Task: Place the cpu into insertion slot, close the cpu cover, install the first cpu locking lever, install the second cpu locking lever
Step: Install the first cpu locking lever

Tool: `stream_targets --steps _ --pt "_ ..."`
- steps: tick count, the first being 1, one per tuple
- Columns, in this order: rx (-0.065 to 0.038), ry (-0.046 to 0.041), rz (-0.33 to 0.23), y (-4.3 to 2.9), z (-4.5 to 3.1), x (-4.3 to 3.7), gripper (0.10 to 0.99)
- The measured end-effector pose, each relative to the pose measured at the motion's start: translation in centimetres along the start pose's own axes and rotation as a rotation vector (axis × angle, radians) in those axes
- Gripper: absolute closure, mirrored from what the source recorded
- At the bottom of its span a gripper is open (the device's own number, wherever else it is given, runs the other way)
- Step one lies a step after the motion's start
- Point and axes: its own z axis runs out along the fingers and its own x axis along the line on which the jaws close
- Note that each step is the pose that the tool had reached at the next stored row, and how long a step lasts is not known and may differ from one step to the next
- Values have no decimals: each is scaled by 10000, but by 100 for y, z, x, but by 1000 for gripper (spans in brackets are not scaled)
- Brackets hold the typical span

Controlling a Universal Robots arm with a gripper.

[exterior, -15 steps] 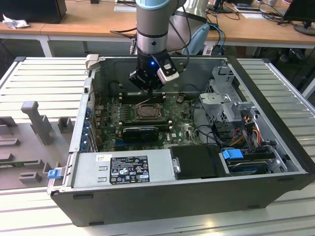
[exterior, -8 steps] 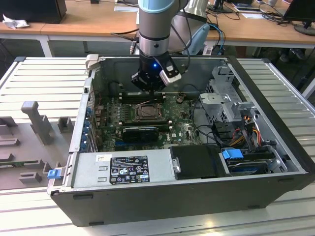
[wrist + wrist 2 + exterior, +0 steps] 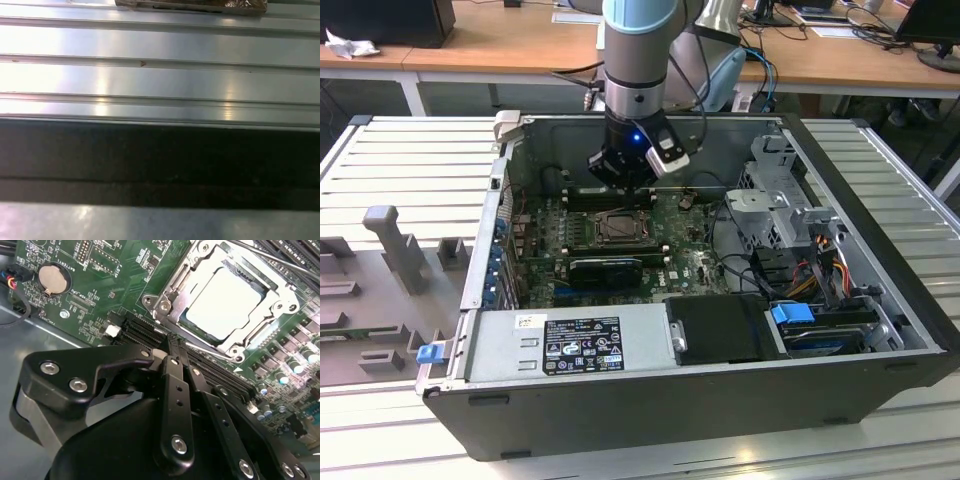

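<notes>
The gripper [image 3: 167, 347], fingers pressed together and holding nothing, hides part of the RAM slots beside the socket, while the cpu [image 3: 225, 302] sits at two o'clock inside the cpu cover [image 3: 172, 300].

Black screw-studded tool [image 3: 172, 362], silver arm [image 3: 638, 60] with pale-blue joint cap

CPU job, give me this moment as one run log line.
cpu: seated in slot | cover: down | gripper: shut, empty, beside slot
</notes>
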Motion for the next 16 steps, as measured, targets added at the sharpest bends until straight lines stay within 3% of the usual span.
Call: stream_targets --steps 3,8,10,13,16 --pt "18 0 -6 -2 29 -1 980" --pt "208 8 -9 -4 58 0 980" --pt "239 10 -11 -6 68 0 980" --pt "233 10 -14 -7 87 -1 980" --pt "39 3 -23 -6 88 -5 980"
